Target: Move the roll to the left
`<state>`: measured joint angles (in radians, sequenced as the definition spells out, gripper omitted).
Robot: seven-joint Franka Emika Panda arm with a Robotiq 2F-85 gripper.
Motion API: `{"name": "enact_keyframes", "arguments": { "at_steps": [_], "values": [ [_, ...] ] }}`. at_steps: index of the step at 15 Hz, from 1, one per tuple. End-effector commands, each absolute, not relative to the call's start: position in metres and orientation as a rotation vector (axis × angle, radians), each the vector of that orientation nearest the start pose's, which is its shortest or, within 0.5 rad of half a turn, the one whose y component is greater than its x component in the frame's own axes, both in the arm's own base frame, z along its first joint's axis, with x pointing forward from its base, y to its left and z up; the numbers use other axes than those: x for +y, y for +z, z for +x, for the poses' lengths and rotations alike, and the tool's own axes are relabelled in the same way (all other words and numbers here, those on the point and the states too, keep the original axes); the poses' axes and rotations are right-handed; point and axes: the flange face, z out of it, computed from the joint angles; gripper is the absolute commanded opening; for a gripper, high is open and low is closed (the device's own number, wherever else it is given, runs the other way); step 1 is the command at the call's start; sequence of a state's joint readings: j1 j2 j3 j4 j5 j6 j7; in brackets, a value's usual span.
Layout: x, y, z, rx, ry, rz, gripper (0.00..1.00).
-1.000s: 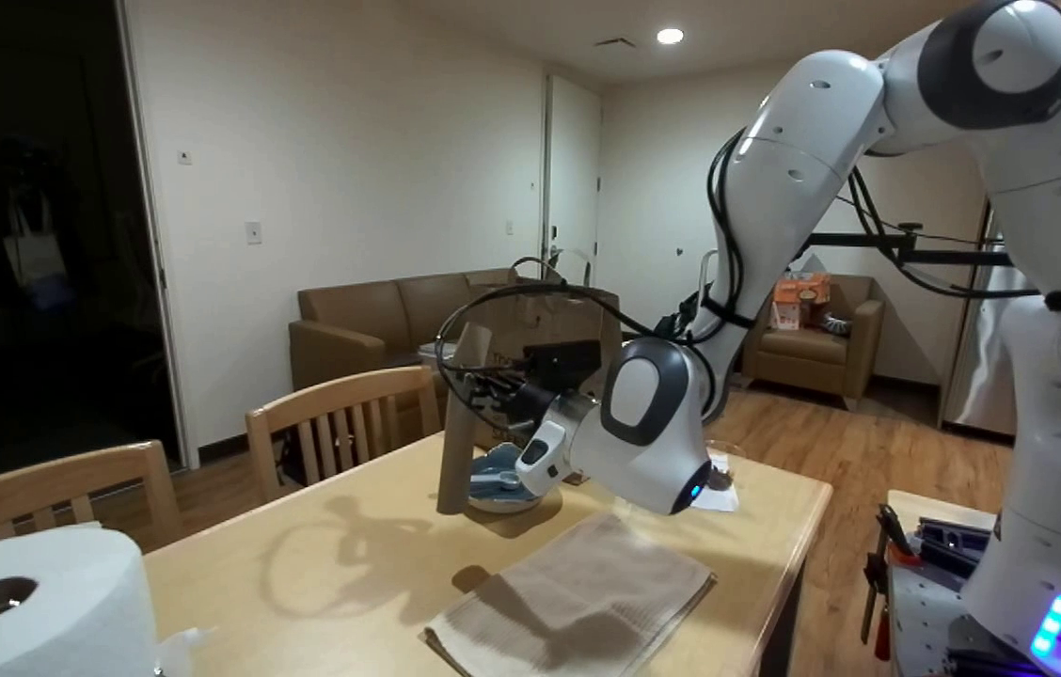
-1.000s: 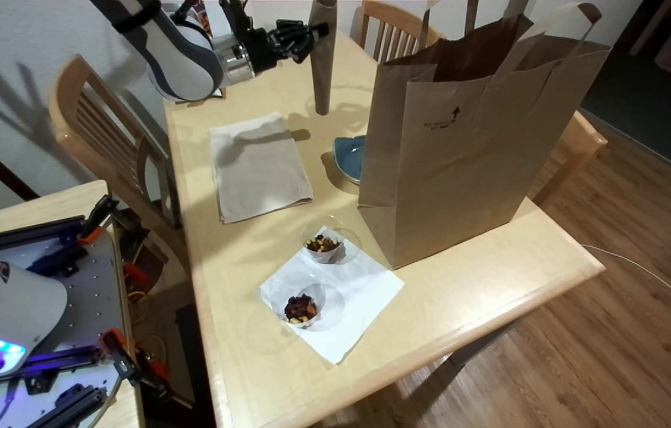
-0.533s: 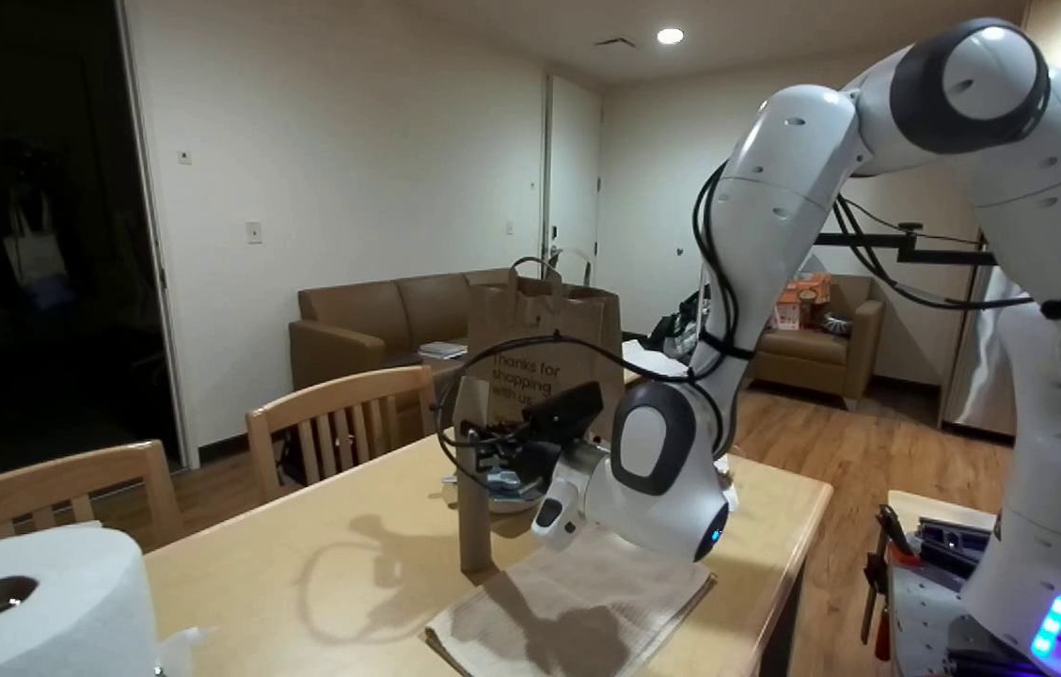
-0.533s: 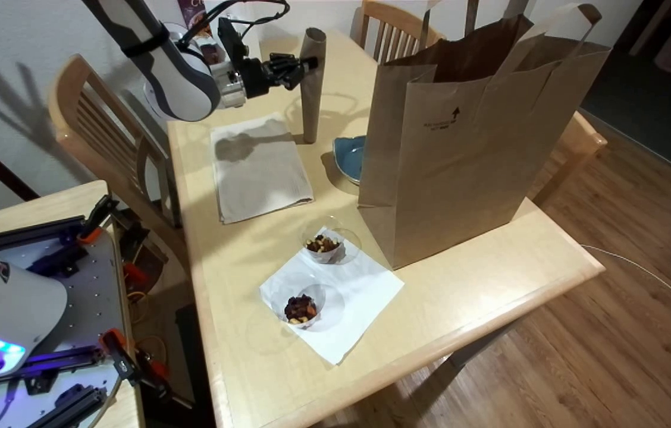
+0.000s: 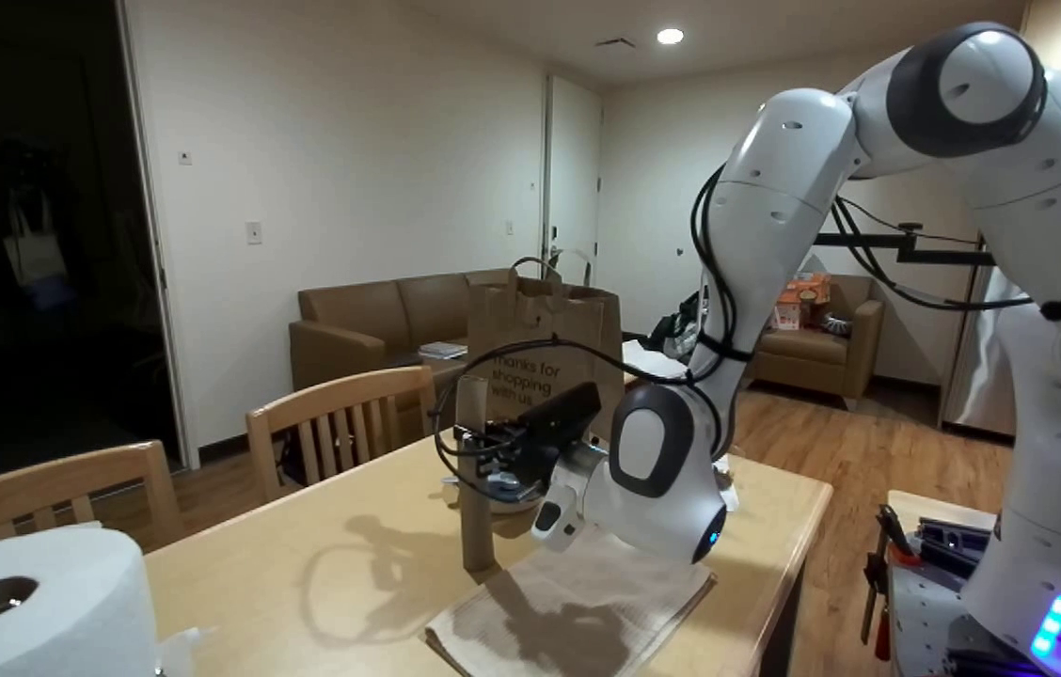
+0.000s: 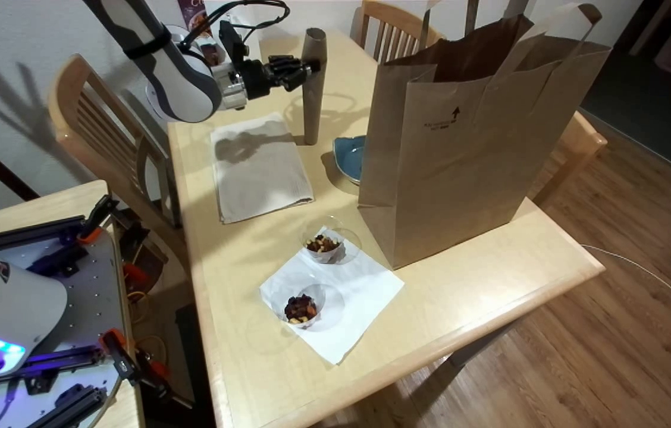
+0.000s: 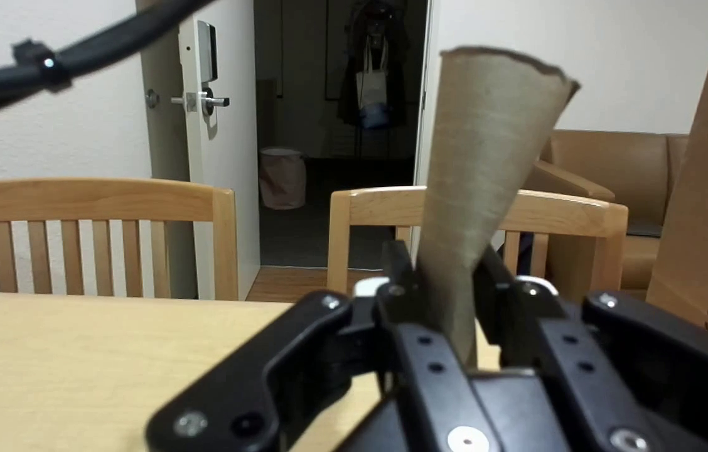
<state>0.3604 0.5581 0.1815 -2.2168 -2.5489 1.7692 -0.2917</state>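
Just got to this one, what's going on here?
A robot arm has its gripper around the upper part of a brown cardboard roll; whether the jaws are clamped or loose is hard to tell. The roll is roughly upright, its lower end on or just above the table, beside a folded cloth.

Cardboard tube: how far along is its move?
Done: the cardboard tube appears set down, nearly upright, on the table beside the folded cloth. In hand: it stands within the pincer, whether gripped or released is unclear. Left, probably: withdrawing the pincer, not yet clear. Whether this spot counts as left, these views can't settle.
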Motion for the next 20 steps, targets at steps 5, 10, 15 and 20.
{"name": "enact_keyframes", "arguments": {
  "at_steps": [5, 10, 15, 20],
  "values": [
    [0.257, 0.163, 0.506, 1.491, -0.051, 0.033, 0.85],
    [0.262, 0.174, 0.51, 1.462, -0.028, 0.042, 1.0],
    [0.269, 0.198, 0.519, 1.417, 0.027, 0.067, 1.0],
    [0.291, 0.271, 0.533, 1.282, 0.115, 0.08, 1.0]
  ]
}}
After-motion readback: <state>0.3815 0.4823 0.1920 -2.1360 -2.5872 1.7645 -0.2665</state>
